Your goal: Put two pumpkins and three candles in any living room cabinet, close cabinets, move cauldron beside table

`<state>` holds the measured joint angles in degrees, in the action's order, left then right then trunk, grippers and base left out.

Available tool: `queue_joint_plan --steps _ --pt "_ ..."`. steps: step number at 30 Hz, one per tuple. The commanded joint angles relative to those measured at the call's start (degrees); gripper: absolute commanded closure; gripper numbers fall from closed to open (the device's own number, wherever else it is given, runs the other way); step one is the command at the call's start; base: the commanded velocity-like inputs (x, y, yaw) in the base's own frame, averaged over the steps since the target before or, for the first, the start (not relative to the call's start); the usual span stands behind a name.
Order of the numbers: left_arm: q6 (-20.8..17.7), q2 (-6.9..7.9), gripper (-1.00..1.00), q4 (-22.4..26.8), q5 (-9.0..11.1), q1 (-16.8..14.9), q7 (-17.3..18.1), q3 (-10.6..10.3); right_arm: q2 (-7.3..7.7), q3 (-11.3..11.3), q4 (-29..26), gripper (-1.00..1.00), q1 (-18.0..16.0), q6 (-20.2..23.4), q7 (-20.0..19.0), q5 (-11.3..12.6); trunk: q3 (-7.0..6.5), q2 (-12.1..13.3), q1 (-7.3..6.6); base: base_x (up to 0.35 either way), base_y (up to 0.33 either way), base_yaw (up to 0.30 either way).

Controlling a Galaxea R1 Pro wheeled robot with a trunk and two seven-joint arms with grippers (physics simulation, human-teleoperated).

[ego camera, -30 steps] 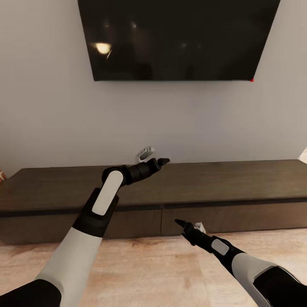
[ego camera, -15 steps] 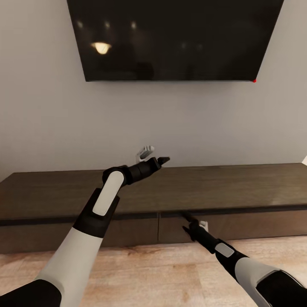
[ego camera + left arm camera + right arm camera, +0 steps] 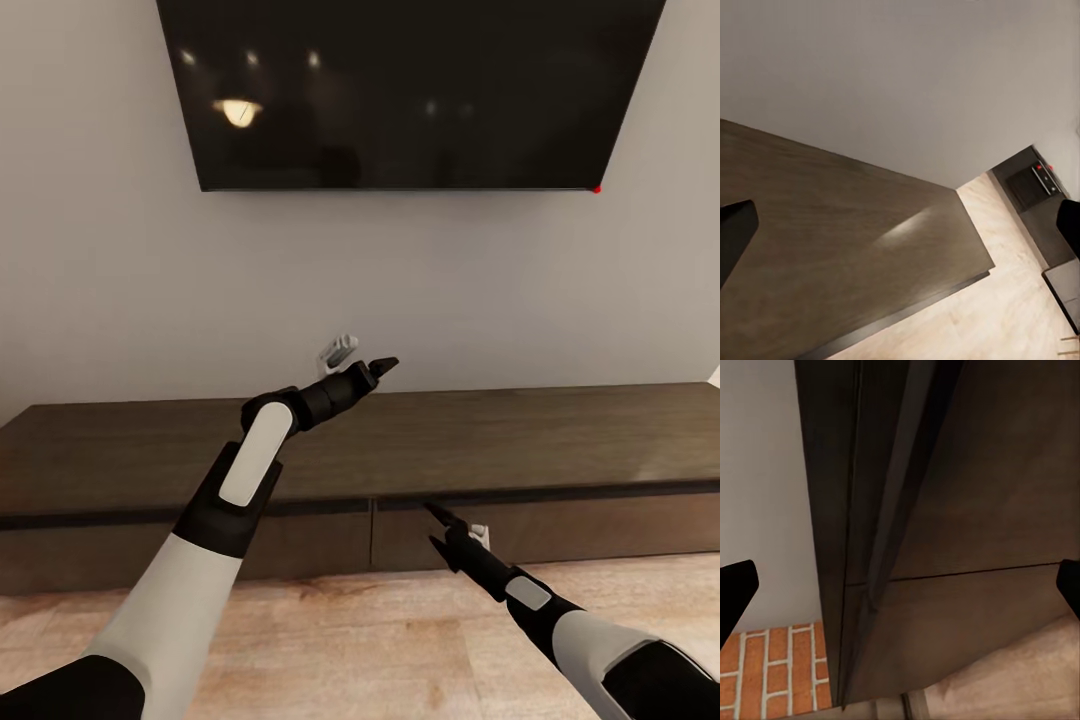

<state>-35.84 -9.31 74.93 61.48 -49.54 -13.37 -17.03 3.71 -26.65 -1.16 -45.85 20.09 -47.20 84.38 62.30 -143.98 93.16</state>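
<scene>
Right gripper (image 3: 436,525) reaching the cabinet (image 3: 560,440) drawer front.
Since a second ago it is closing in, fingers spread, empty; left gripper (image 3: 380,366) open, empty above.

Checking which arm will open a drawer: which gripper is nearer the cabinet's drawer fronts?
Right. The right gripper is at the cabinet front's top seam; the left gripper hovers above the top.

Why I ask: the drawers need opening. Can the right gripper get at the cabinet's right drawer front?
Probably yes: the right gripper sits open just before the cabinet drawer front, nothing between them.
</scene>
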Motion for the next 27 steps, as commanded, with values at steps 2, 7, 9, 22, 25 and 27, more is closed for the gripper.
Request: queue_joint_plan --steps 2,7,9,22,25,27 --pt "-0.1 0.03 -1.00 0.0 0.6 -0.1 -0.5 -0.1 -0.01 -0.3 0.0 -1.00 0.0 0.4 0.1 0.6 0.05 0.0 -0.01 0.024 0.000 0.000" --pt "0.0 0.05 -1.00 -0.8 0.6 0.0 -0.5 -0.1 -0.06 -0.2 -0.1 -1.00 0.0 0.4 0.3 0.7 0.05 0.0 -0.01 0.190 -0.073 0.000" --pt "0.0 0.07 -1.00 -1.3 0.6 0.0 -0.5 -0.1 -0.08 -0.2 -0.1 -1.00 0.0 0.4 0.3 0.7 0.05 0.0 -0.01 0.238 -0.103 0.000" --pt "0.1 0.08 -1.00 -1.9 0.6 0.0 -0.4 -0.1 -0.37 -0.2 0.0 -1.00 0.1 0.5 -3.6 0.7 0.05 0.0 -0.01 0.025 -0.011 0.000" --pt "0.1 0.08 -1.00 -1.9 0.6 0.0 -0.4 -0.1 -0.37 -0.2 0.0 -1.00 0.2 0.5 -3.6 0.7 0.05 0.0 -0.01 0.000 0.000 0.000" --pt "0.1 0.07 -1.00 -1.9 0.6 0.0 -0.4 -0.2 -0.37 -0.2 0.0 -1.00 0.2 0.5 -3.6 0.7 0.05 0.0 -0.01 0.000 0.000 0.000"
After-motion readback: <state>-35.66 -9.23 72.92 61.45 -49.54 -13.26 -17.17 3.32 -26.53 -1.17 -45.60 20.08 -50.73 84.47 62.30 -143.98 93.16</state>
